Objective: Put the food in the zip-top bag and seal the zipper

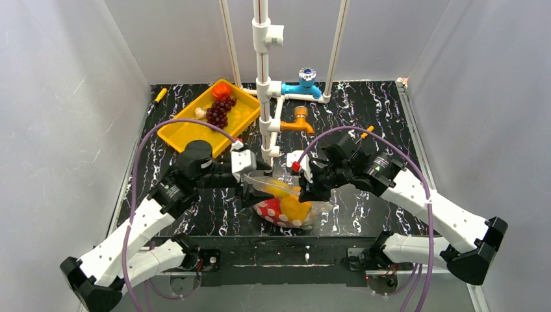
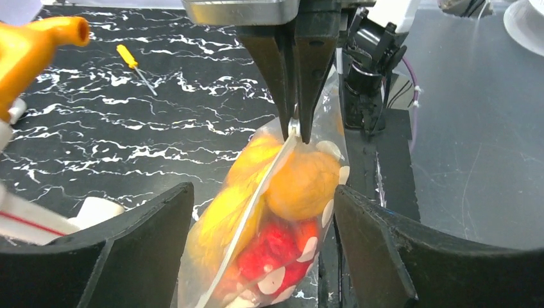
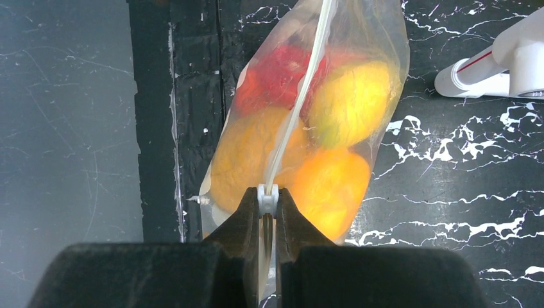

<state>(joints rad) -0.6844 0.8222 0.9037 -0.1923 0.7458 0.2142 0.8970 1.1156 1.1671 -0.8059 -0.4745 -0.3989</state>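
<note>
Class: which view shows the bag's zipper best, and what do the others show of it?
Right wrist view: the zipper runs as one sharp pale line up from the shut right claw. The left wrist view shows it slanting, its lower end cut off. The top view shows the bag, the zipper too small to tell.

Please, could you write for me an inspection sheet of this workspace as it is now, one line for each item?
surface: black marbled table, nothing spilled.
job's things: zip-top bag holds yellow, orange and red food; zipper shows as one line, seal uncertain; grapes, a red piece and a white piece lie in the yellow tray.
clutter: yellow-handled screwdriver; a similar tool by the tray.
grippers: left gripper, jaws open astride the bag; right gripper, jaws shut on the zipper's end.
cables: a purple cable loops over each arm.
surroundings: white pipe frame with blue tap and orange tap; grey walls.
</note>
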